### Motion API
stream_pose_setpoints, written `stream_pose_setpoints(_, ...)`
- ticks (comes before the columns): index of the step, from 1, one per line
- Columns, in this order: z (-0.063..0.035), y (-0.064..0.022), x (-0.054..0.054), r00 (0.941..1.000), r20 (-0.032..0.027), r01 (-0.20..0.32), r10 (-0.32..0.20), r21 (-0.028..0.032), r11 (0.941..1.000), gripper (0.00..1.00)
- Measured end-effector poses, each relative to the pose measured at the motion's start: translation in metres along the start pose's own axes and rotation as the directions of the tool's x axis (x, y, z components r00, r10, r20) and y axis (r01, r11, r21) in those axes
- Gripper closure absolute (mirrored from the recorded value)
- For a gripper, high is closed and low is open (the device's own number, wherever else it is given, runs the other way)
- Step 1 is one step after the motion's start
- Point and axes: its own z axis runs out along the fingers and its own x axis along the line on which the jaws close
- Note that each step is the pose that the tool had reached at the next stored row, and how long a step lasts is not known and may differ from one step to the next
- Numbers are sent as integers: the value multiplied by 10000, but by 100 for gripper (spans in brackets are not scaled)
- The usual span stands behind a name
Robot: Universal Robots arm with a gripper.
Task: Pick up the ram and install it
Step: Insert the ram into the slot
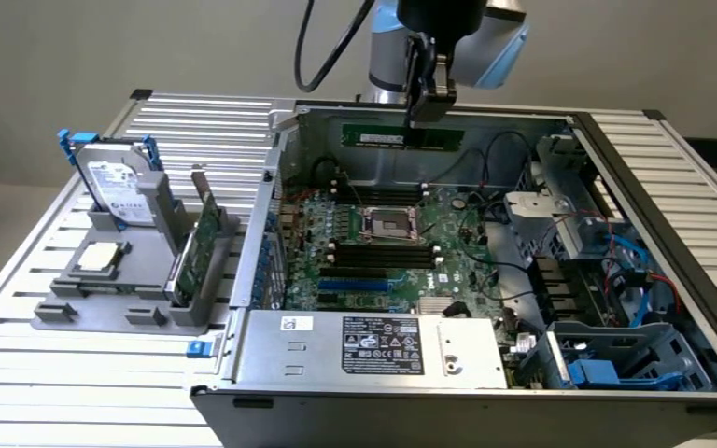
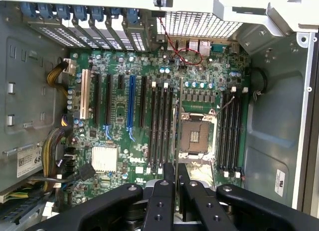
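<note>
My gripper (image 1: 426,101) hangs above the open computer case (image 1: 272,187), shut on the ram (image 1: 402,137). The ram is a narrow green stick, held level over the rear part of the case, well above the motherboard (image 1: 458,266). In the wrist view the two black fingers (image 2: 164,196) clamp the ram (image 2: 175,141), which shows edge-on as a thin line. It lies over the motherboard (image 2: 124,116) between the long black memory slots (image 2: 162,126) and the CPU socket (image 2: 192,136). Another bank of memory slots (image 2: 229,131) lies on the socket's other side.
On the exterior view's left a grey holder (image 1: 97,313) carries a hard drive (image 1: 119,187) and an upright green expansion card (image 1: 203,247). The power supply (image 1: 372,345) spans the case's near end. Drive cages and cables (image 1: 608,271) fill the exterior view's right.
</note>
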Motion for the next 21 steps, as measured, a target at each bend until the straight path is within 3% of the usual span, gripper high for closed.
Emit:
stream_pose_setpoints(5,2,0,0,10000,0,0,0,0,10000,86)
stream_pose_setpoints(12,125,47,18,10000,-1,0,0,0,10000,86)
stream_pose_setpoints(21,293,49,177,10000,-2,44,-44,1,10000,86)
